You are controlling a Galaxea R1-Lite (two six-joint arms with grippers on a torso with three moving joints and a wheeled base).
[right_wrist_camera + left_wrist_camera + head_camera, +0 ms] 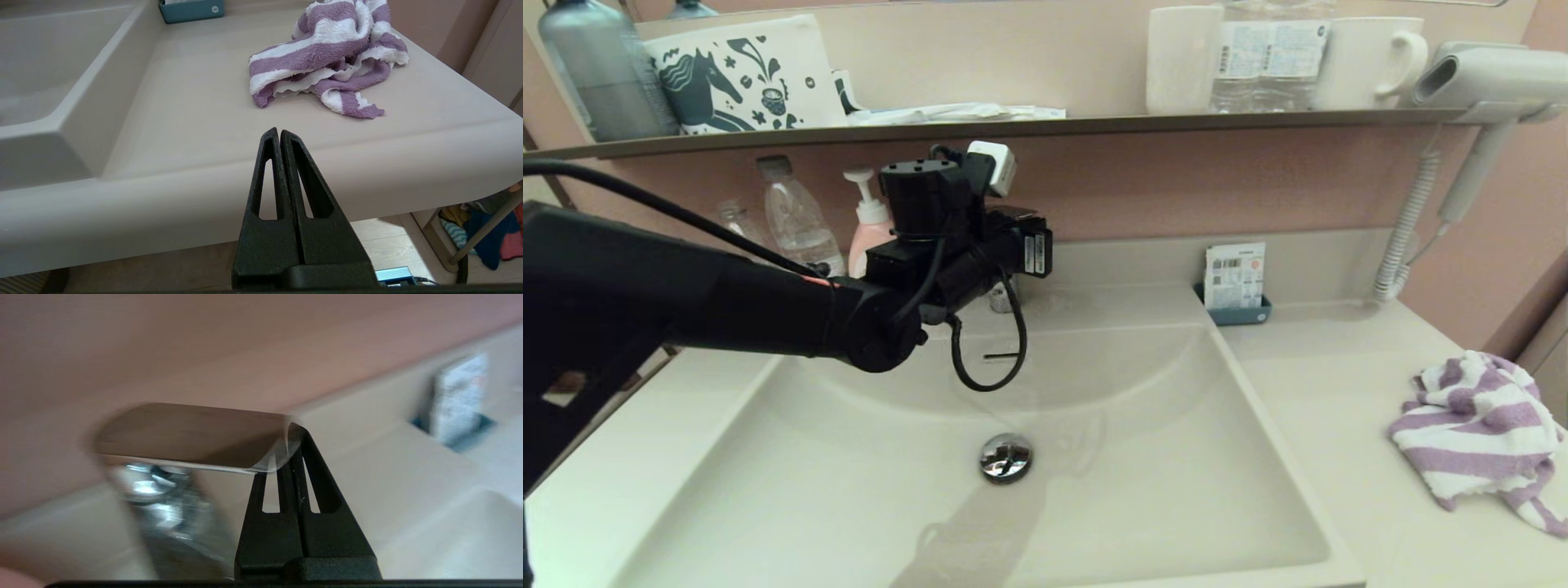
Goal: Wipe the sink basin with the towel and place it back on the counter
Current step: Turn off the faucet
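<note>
Right of the sink basin (1094, 490), the striped towel (1478, 433) lies crumpled on the table (1339, 392). Behind the basin, the left gripper (295, 435) sits against the faucet handle (188, 435), fingers pressed together. The right gripper (278, 132), also pressed together, hangs just off the table's front edge.
</note>
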